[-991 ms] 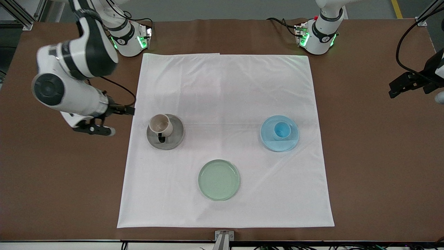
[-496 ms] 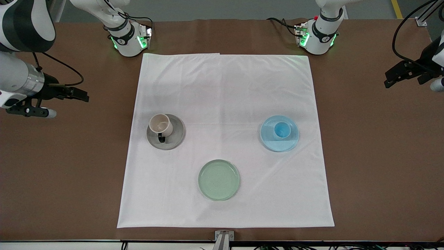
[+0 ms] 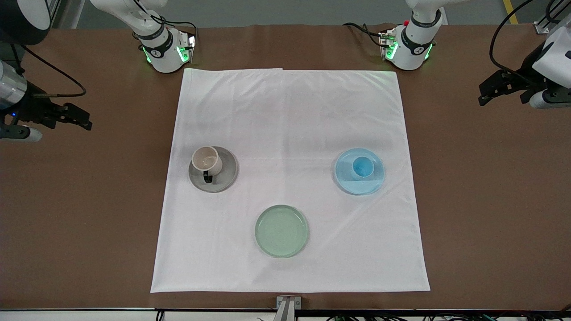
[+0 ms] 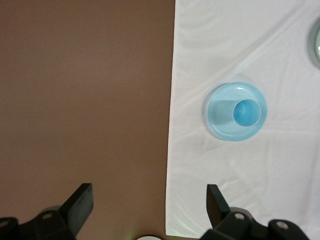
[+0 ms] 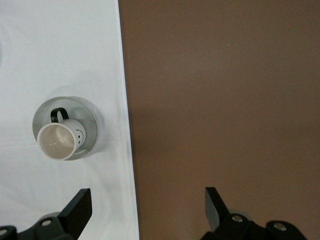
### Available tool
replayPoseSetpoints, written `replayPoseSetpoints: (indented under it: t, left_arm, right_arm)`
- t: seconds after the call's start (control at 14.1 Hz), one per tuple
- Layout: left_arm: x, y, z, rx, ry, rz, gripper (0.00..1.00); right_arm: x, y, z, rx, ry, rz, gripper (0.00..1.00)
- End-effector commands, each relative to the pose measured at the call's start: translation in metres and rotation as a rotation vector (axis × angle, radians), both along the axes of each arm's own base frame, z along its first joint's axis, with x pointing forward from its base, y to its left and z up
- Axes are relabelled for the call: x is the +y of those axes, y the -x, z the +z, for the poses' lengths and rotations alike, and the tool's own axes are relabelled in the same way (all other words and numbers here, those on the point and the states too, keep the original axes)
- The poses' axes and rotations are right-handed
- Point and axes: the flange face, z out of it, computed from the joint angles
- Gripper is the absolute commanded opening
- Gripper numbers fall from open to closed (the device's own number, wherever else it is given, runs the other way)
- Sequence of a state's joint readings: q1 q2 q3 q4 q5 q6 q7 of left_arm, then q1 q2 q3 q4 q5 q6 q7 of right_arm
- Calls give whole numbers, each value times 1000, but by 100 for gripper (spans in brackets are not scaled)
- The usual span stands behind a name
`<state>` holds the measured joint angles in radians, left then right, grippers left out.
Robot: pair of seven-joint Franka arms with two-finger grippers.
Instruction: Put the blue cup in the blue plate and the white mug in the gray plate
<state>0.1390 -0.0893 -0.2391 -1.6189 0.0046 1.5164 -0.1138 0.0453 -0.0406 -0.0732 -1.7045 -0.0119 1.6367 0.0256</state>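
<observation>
The blue cup point(image 3: 363, 167) stands upright in the blue plate point(image 3: 350, 183) on the white cloth, toward the left arm's end. The white mug point(image 3: 206, 160) stands upright in the gray plate point(image 3: 226, 177), dark handle toward the front camera. My left gripper point(image 3: 504, 89) is open and empty, high over bare table off the cloth. Its wrist view shows its own jaws point(image 4: 149, 200) wide apart, with cup point(image 4: 247, 112) and plate point(image 4: 220, 120) far below. My right gripper point(image 3: 67, 118) is open and empty over bare table at the right arm's end. Its wrist view shows its own jaws point(image 5: 147, 205) apart, and mug point(image 5: 57, 141) and plate point(image 5: 91, 122).
A pale green plate point(image 3: 281, 231) lies empty on the white cloth point(image 3: 285, 111), nearer the front camera than the other two plates. Brown table point(image 3: 490, 200) surrounds the cloth. The arm bases stand along the table's edge farthest from the camera.
The right arm has swung away from the gray plate out to the table's end. The left gripper has shifted slightly toward the cloth. Cups and plates have not moved.
</observation>
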Motion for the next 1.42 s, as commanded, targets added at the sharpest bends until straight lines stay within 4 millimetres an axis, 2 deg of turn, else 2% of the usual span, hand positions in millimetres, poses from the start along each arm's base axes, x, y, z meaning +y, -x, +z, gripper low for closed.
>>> replayPoseSetpoints:
  t: [0.0,0.14,0.35,0.71,1.35]
  left_arm:
    - [-7,6,3,-21,11,-14,100]
    - [-11,6,5,-28,10,-19,100]
    - [1,4,4,-31,18,-2,100]
    - [3,-2,-2,-21,17,-11,100]
    - [-2,-4,-7,-6,13,-16,100]
  right_arm:
    - [-12,-5,37,-56,-1,10,100]
    - [-10,-6,54,-88,1,10,100]
    - [-10,-6,59,-104,2,7,100]
    - [-11,-7,71,-130,3,5,100]
    - [-13,-7,74,-139,2,1,100]
